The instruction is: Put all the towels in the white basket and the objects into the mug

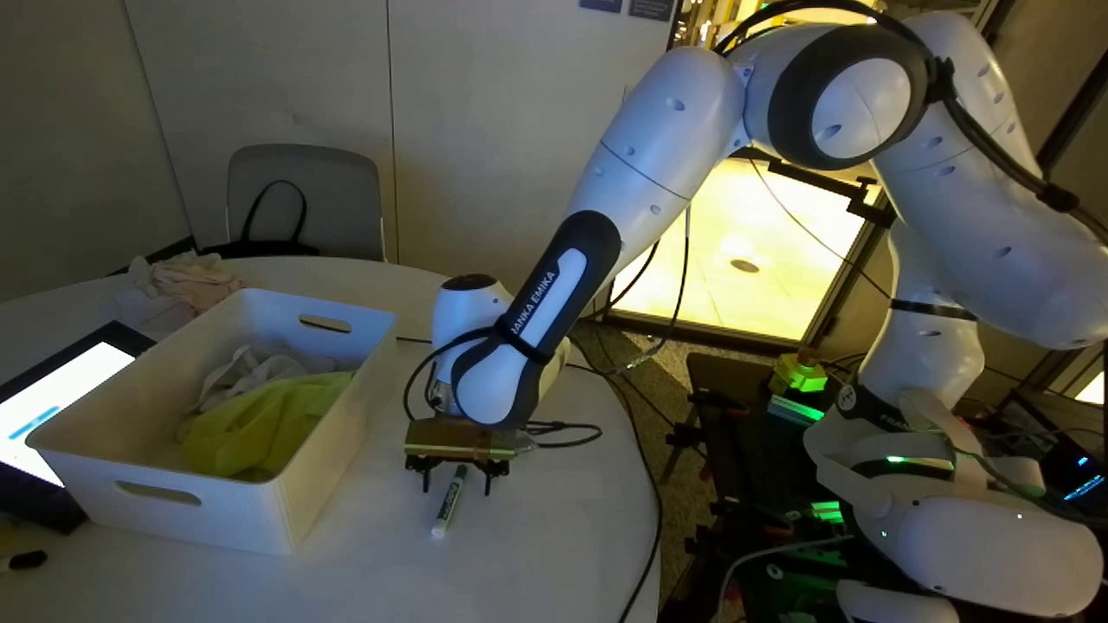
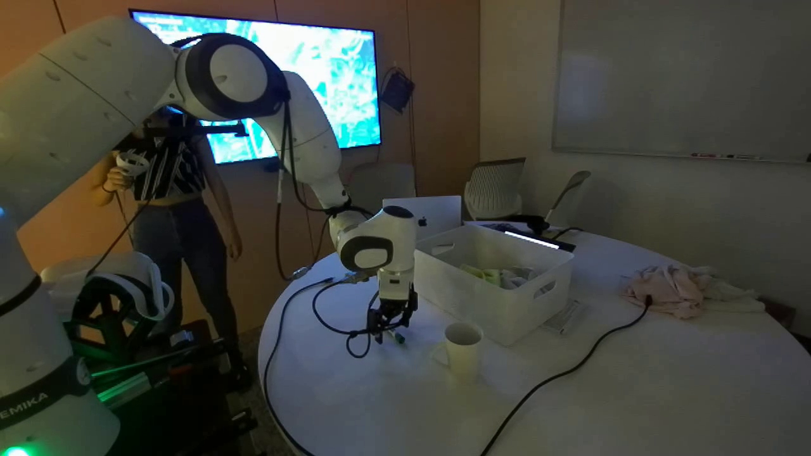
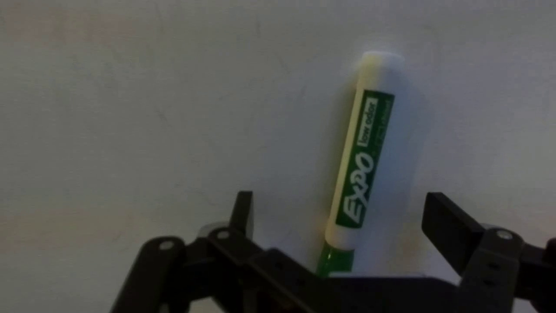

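Basket holding yellow and off-white towels, mug nearby, fingers apart near marker

We saw dim exterior views, an opening glaring yellow at two o'clock, a wall screen cyan at eleven, a murky wrist view.

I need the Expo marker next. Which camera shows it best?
The wrist view: the Expo marker shows large, its brand readable, open fingers to either side, only one end partly hidden. The exterior views show it far smaller: nearly all of the marker, or little more than its green cap.
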{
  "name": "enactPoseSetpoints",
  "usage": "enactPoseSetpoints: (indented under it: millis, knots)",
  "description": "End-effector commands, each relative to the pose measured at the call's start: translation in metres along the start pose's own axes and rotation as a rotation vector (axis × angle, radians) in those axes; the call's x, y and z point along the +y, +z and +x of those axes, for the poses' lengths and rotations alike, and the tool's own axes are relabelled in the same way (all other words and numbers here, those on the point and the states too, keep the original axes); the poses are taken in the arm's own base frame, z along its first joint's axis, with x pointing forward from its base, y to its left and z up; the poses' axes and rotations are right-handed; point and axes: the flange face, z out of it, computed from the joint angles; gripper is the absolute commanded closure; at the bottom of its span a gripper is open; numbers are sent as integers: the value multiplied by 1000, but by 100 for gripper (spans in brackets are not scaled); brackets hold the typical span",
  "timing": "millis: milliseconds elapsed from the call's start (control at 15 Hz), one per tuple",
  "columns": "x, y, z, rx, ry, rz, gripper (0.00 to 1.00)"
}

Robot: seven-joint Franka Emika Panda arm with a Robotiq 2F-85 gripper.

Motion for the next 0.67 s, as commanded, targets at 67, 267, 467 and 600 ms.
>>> enactPoseSetpoints:
  millis: [67, 267, 467, 600]
  knots:
    - [-3, 0, -4, 50, 18, 2, 0]
    - [-3, 2, -5, 59, 27, -7, 0]
    - [-3, 5, -4, 72, 35, -14, 0]
    - [-3, 6, -3, 83, 39, -21, 0]
